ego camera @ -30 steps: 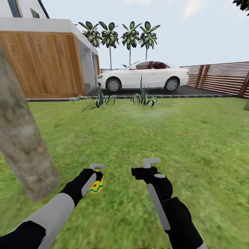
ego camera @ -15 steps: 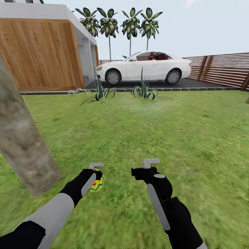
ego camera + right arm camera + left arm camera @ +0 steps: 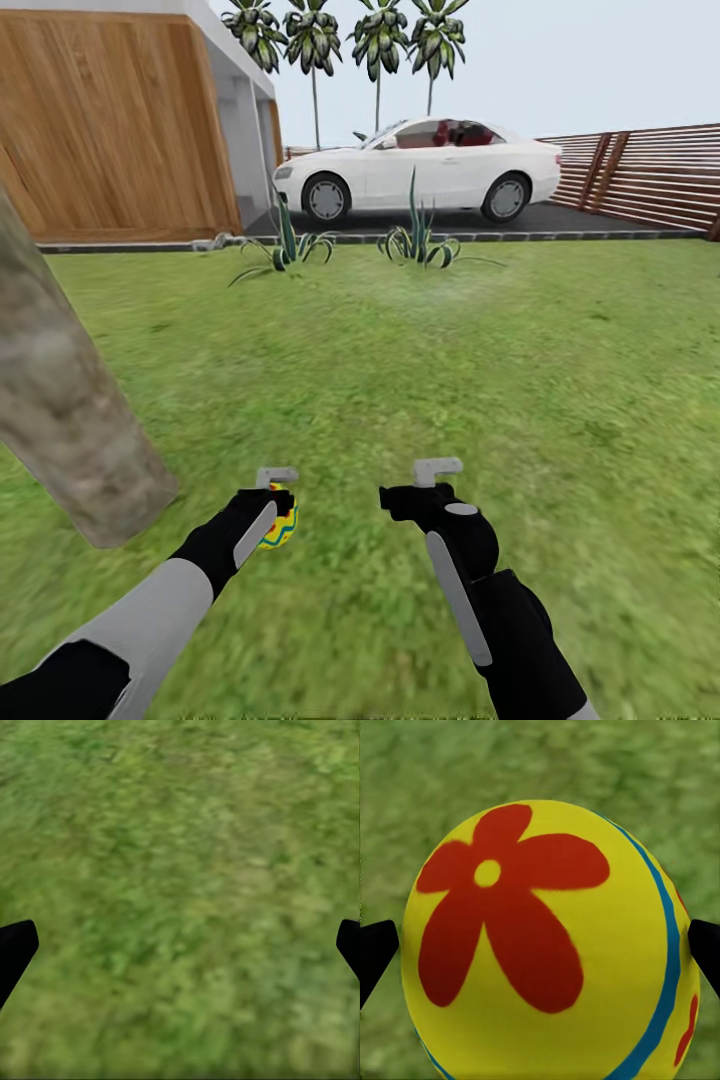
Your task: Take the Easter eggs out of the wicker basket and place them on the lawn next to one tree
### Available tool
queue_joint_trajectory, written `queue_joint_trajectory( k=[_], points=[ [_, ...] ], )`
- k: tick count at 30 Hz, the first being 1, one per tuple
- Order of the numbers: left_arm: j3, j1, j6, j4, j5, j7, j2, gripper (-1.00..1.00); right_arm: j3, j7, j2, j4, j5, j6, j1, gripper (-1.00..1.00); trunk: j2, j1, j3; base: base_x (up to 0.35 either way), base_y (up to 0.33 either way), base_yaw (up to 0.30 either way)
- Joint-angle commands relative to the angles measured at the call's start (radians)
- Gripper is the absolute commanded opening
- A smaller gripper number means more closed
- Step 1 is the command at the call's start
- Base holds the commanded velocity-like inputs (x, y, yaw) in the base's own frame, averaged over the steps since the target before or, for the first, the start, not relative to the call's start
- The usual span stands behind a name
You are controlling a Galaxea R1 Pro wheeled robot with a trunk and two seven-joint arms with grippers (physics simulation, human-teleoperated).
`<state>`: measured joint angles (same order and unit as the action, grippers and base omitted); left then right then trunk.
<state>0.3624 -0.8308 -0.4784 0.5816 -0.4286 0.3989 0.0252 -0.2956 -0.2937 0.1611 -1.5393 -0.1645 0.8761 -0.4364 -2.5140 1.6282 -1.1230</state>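
Your head camera looks across the lawn (image 3: 470,370), a broad sheet of mottled green grass running from your arms to a dark kerb at the far edge. Beyond the kerb stands a building with a wood-panelled wall (image 3: 120,120), and to its right a white car (image 3: 420,170) is parked on dark paving before a slatted wooden fence (image 3: 640,175). Four slim palm trees (image 3: 345,40) rise behind the car. Two spiky plants (image 3: 350,245) grow at the lawn's far edge, in front of the car.

At your left, the tree (image 3: 65,410) shows as a thick, pale grey-brown trunk leaning across the frame and meeting the grass near your left forearm.

Your left gripper (image 3: 277,503) is held low over the grass, just right of the trunk's base, and is clamped on one Easter egg (image 3: 281,527). In the left wrist view that egg (image 3: 547,945) sits between the two dark fingertips (image 3: 375,952), bright yellow with a large red flower and a blue stripe, grass behind it. The egg is off the ground, in the gripper's grasp, near the tree.

Your right gripper (image 3: 428,480) hovers over bare grass beside the left one, apart from it. In the right wrist view its fingertips (image 3: 15,949) stand wide at either edge with nothing but blurred lawn (image 3: 180,892) between them: spread and carrying nothing.
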Motion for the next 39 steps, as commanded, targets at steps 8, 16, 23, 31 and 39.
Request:
queue_joint_trajectory(
  k=[8,16,23,31,39],
  points=[
    [0.006,-0.001,-0.001,0.004,-0.011,0.014,-0.002,-1.00,-0.001,-0.010,0.000,-0.001,-0.011,0.003,-0.001,1.00,-0.002,0.003,-0.032,0.000,0.000,0.000],
    [0.006,0.000,-0.001,0.006,-0.011,0.015,-0.002,-1.00,-0.001,-0.010,0.000,-0.001,-0.011,0.003,-0.001,1.00,-0.004,0.006,-0.055,0.000,0.000,0.000],
    [0.007,0.001,0.000,0.006,-0.010,0.015,-0.002,-1.00,-0.001,-0.010,0.000,-0.001,-0.010,0.003,-0.001,1.00,-0.005,0.009,-0.082,0.000,0.000,0.000],
    [0.008,0.001,0.022,0.006,-0.010,0.015,-0.002,-1.00,0.000,-0.011,0.000,-0.001,-0.010,0.003,-0.001,1.00,-0.006,0.011,-0.098,0.000,0.000,0.000],
    [0.047,0.001,0.024,0.004,-0.012,0.015,-0.002,-1.00,0.000,-0.011,0.000,-0.001,-0.010,0.003,-0.001,1.00,-0.006,0.011,-0.098,0.070,0.128,0.000]
  ],
)
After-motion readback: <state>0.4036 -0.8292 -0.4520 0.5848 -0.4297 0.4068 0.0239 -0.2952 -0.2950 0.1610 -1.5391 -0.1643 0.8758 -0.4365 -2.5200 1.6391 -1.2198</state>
